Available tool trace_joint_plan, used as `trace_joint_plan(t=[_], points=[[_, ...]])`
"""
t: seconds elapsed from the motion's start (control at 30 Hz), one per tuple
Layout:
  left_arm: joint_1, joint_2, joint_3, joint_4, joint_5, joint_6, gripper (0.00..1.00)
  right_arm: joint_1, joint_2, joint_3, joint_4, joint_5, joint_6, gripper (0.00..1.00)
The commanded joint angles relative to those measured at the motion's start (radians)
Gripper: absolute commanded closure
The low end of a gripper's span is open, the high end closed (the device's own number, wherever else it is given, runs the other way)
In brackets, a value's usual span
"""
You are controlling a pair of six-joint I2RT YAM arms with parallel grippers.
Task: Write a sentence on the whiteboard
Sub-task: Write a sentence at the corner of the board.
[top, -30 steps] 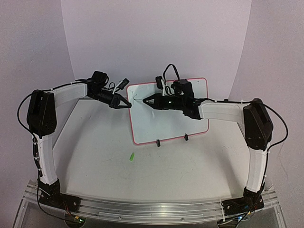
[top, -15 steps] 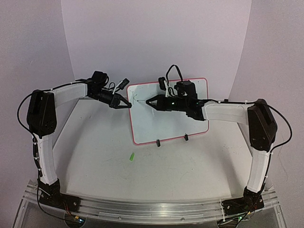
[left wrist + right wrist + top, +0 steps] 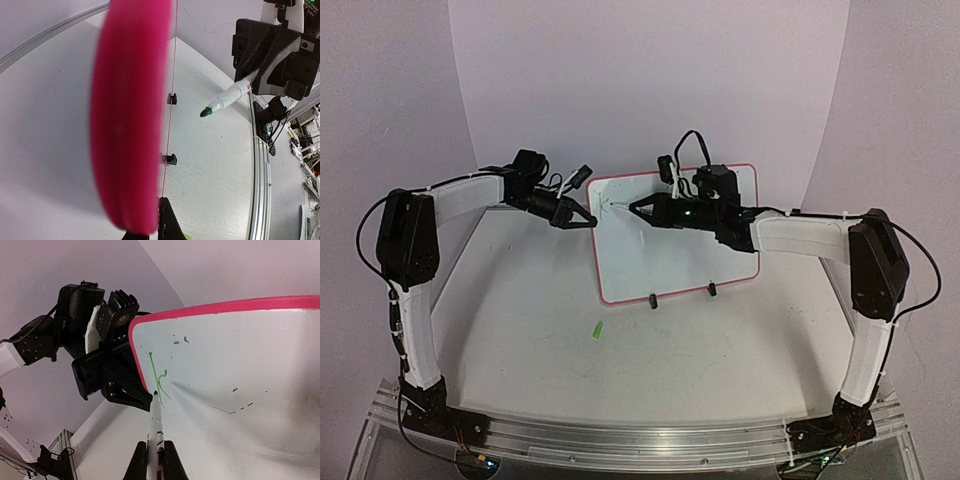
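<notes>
- Find the whiteboard (image 3: 680, 235) toward 12 o'clock on the table (image 3: 520, 340), propped at a tilt on two black clip feet (image 3: 652, 299).
- Note the left gripper (image 3: 590, 221) pinched onto the board's 9 o'clock rim, bracing it.
- Note the right gripper (image 3: 634, 210) clamped around a green marker (image 3: 154, 422), pointed at the board's 10 o'clock corner.
- See only a few green strokes (image 3: 153, 375) there, hardly one letter, so judged very early in the sentence.
- Cannot tell whether the nib touches; seems just off the surface in the left wrist view.
- Press lightly, to avoid tipping or sliding a board resting only on clips, and rely on the left-hand brace.
- Run the strokes toward 3 o'clock, small and level, to fit a whole sentence.
- Lift the nib fully between strokes to avoid stray trails.
- Expect a slick, glossy face with faint dark smudges (image 3: 234, 389), probably quick to smear fresh ink if brushed.
- Mind the green cap (image 3: 597, 329) lying at 7 o'clock of the board, apart from it.
- Beyond that, just a white tabletop and a pale curved backdrop (image 3: 650, 80) behind.
</notes>
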Motion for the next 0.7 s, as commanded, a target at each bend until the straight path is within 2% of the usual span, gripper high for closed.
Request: trace_joint_plan(t=[0.0,0.67], points=[[-0.003,-0.048,-0.007,-0.001,-0.042,0.042,1.0,-0.006,0.012,0.036,0.018,0.032,0.008,1.0],[-0.003,-0.046,-0.007,-0.002,-0.047,0.044,1.0,-0.019,-0.004,-0.001,-0.008,0.12,0.018,1.0]])
